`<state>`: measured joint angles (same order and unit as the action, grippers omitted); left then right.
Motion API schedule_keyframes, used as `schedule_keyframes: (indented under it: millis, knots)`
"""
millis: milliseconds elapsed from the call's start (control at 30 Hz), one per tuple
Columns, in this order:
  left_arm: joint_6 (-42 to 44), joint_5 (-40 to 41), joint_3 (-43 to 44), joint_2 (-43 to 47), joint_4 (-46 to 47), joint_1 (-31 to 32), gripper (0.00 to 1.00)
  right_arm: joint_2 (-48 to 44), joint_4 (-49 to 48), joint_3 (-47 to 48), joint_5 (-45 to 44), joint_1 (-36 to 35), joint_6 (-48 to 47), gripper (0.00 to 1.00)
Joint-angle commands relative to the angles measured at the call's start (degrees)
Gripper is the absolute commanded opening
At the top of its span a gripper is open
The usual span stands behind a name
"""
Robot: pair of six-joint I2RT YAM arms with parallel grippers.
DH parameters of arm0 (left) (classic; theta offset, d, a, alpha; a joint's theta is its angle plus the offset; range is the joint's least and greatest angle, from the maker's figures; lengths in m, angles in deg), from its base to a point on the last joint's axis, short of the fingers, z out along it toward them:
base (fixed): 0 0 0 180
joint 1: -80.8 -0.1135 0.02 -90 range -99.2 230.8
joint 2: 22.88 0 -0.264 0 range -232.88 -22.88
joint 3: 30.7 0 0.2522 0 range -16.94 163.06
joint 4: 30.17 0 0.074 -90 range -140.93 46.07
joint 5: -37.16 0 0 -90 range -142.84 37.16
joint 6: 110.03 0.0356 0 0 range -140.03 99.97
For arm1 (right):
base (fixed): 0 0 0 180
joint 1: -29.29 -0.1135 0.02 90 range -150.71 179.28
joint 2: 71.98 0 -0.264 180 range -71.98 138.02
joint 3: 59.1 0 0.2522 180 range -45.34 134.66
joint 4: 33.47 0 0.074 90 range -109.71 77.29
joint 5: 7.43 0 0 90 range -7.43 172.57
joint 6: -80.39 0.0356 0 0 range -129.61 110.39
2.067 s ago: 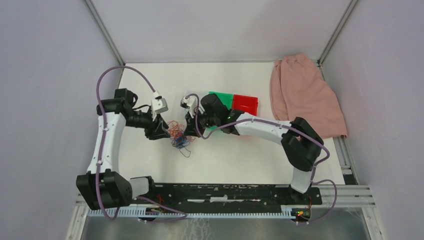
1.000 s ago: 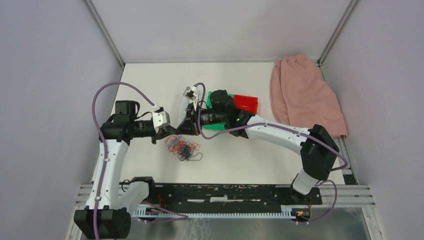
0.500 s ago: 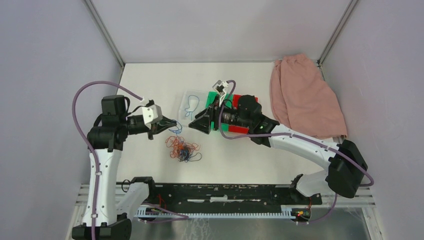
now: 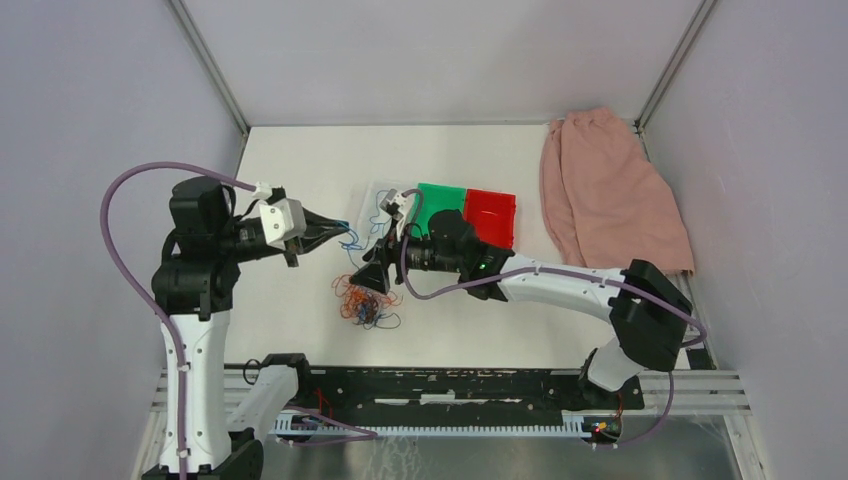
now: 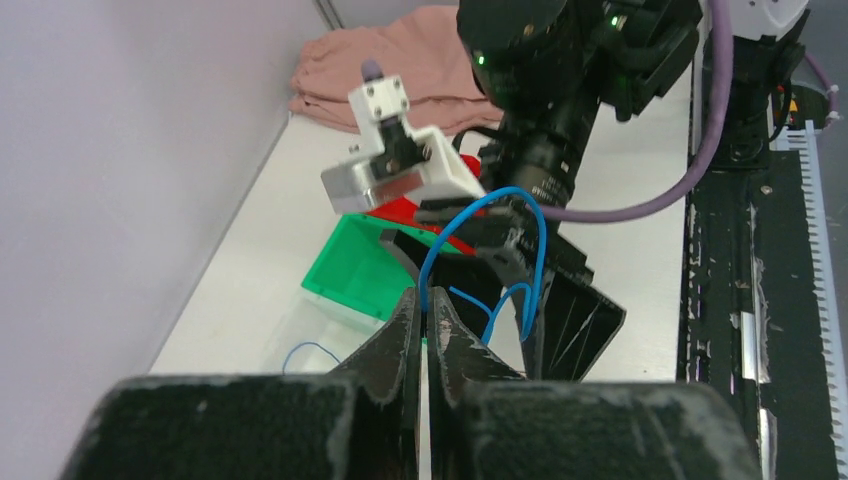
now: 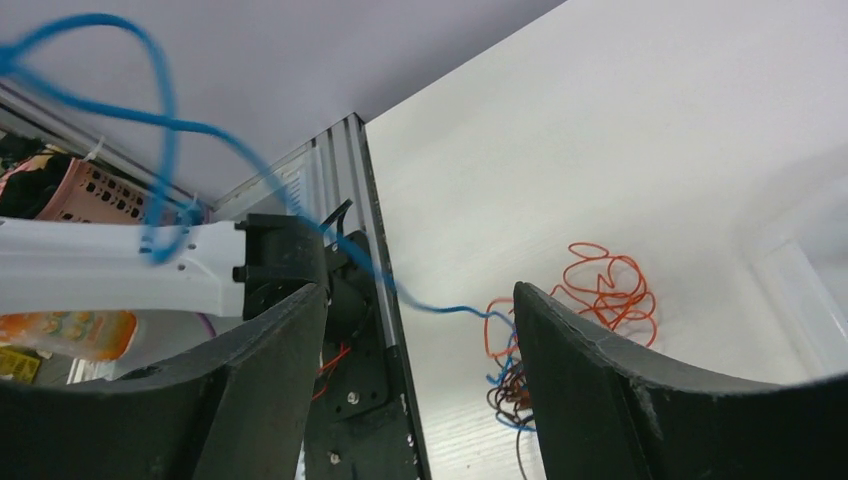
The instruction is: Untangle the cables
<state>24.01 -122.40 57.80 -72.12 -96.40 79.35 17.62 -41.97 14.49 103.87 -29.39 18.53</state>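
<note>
The cables [image 4: 365, 300] lie in a small tangle of orange-red, blue and dark wires on the white table [image 4: 300, 160]. One blue cable [image 5: 500, 250] rises from the tangle in a curly loop. My left gripper [image 4: 338, 232] is shut on its end, up and left of the pile; the wrist view shows the jaws pressed together on it [image 5: 425, 298]. My right gripper [image 4: 372, 278] hovers open just above the pile's upper edge. From the right wrist, the blue cable [image 6: 200, 140] runs past the spread fingers [image 6: 250, 390] to the tangle [image 6: 510, 375], with orange loops [image 6: 605, 285] beside it.
A clear bin [image 4: 383, 205] behind the pile holds a loose blue wire. A green bin [image 4: 440, 200] and a red bin [image 4: 492, 210] stand to its right. A pink cloth [image 4: 610, 190] lies at the back right. The arms' base rail [image 4: 450, 385] lines the near edge.
My right gripper opened, swung out toward the bins and came back over the tangle. My left gripper drew up and toward the back, pulling the blue cable out of the pile.
</note>
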Motion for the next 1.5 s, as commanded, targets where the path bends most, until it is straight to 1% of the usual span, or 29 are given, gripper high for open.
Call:
schedule_keyframes:
  millis: [0, 100, 300, 533, 600, 733, 933, 1133, 1233, 1367, 1467]
  knots:
    - [-7.20, -3.20, 4.72, 0.91, 6.90, 0.12, 0.03, 2.89, -6.38, 4.26, -3.10, -0.11, -0.40, 0.74]
    - [-10.69, -3.30, 6.26, 1.15, 11.65, 0.18, 0.03, 5.39, -7.58, 4.83, -3.31, -0.16, 0.85, 0.72]
    - [-20.77, -4.57, 8.58, 1.08, 23.25, 0.14, 0.03, 8.91, -7.98, 6.43, -5.45, -0.72, 1.73, 0.69]
    - [-28.39, -4.23, 9.84, 0.26, 34.68, 0.14, 0.03, 11.43, -8.28, 5.84, -6.11, -0.76, 3.31, 0.64]
    - [-31.20, -3.90, 9.56, 0.10, 37.90, 0.09, 0.03, 11.98, -9.23, 5.14, -6.52, -0.76, 4.03, 0.64]
    - [-33.78, -2.71, 10.25, -0.59, 42.48, 0.20, 0.03, 13.33, -10.43, 3.73, -6.80, -0.76, 4.63, 0.64]
    - [-39.56, 1.08, 12.36, -1.88, 54.20, 0.18, 0.03, 15.20, -12.99, 0.69, -6.82, -0.75, 5.89, 0.64]
    - [-39.70, 8.32, 15.67, -4.42, 59.82, 0.10, 0.03, 17.18, -18.19, -3.62, -6.90, -0.91, 8.90, 0.64]
    - [-40.37, 11.09, 16.29, -5.41, 62.42, 0.15, 0.03, 17.89, -18.65, -4.55, -7.17, -1.05, 9.40, 0.64]
    - [-41.60, 11.67, 17.08, -6.54, 62.61, 0.14, 0.03, 18.21, -20.09, -6.12, -6.93, -1.12, 10.25, 0.64]
    - [-42.10, 11.64, 15.21, -6.67, 61.70, 0.14, 0.03, 16.47, -20.21, -7.75, -7.33, -1.11, 10.40, 0.64]
